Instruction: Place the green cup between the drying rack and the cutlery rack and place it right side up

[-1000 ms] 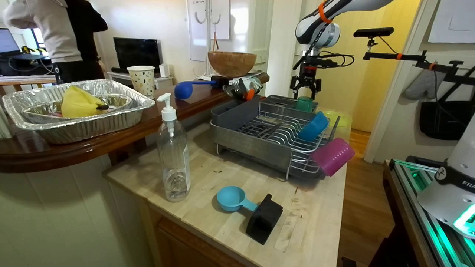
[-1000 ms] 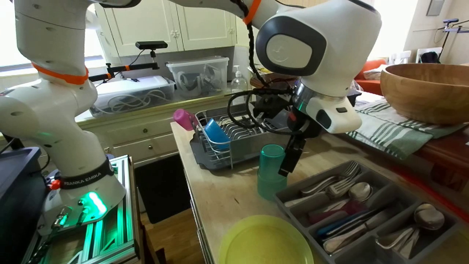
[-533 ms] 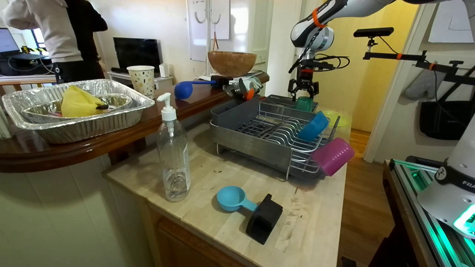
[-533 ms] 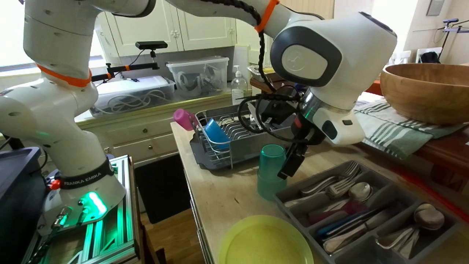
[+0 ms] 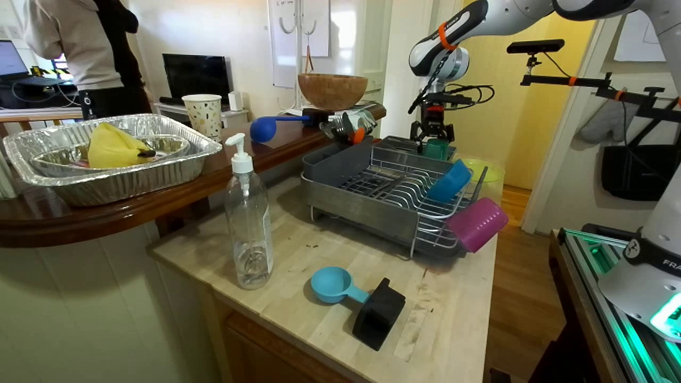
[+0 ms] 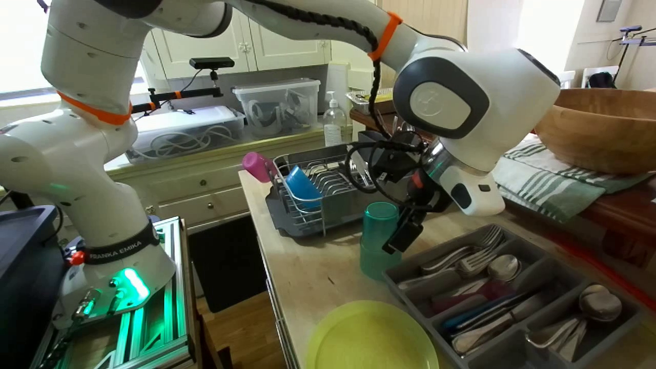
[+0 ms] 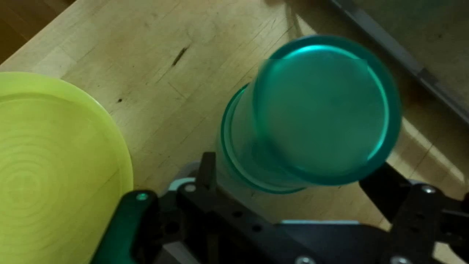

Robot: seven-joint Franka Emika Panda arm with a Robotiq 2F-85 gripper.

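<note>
Fingers (image 6: 404,236) lower, near green cup (image 6: 376,240)

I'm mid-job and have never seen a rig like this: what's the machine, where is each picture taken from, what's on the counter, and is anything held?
The machine is a robot arm ending in a two-fingered end effector. Two pictures come from cameras standing outside it, facing the scene from different places; the third comes from its wrist, looking down past the end effector. On the wooden counter stand the drying rack, with a blue cup tilted in it and a magenta cup at its edge, the cutlery rack, a yellow-green plate, a clear pump bottle and the green cup, apparently upside down. The end effector is open at the green cup; nothing looks held. Whether it touches the cup, I can't tell.
</note>
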